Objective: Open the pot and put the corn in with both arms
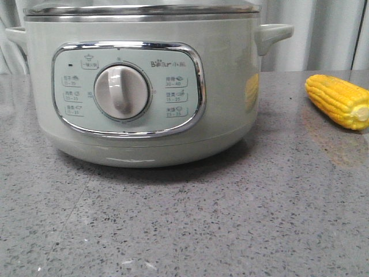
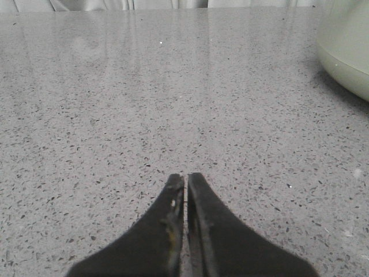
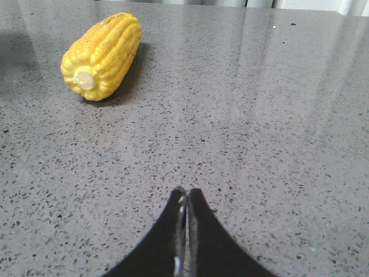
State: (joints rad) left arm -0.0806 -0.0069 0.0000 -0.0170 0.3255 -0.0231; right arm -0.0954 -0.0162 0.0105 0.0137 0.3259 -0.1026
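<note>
Starting from rest — both arms are low over the speckled grey countertop [image 1: 190,231], nothing held. Your left gripper [image 2: 185,180] has its fingers pressed together, pot [image 1: 144,86] wall just visible off to one side of its view; right gripper [image 3: 186,193] is likewise pinched closed on nothing, with the corn [image 3: 102,56] lying on its side ahead, pale cut end toward the camera. In the front view the pot sits centre with its lid [image 1: 141,10] still on, corn well apart on the right. Lid comes first, I'd say: spread the left fingers before you rise, approach from above — the knob is out of frame, so confirm it before closing. Take the corn across its middle, not the ends.
</note>
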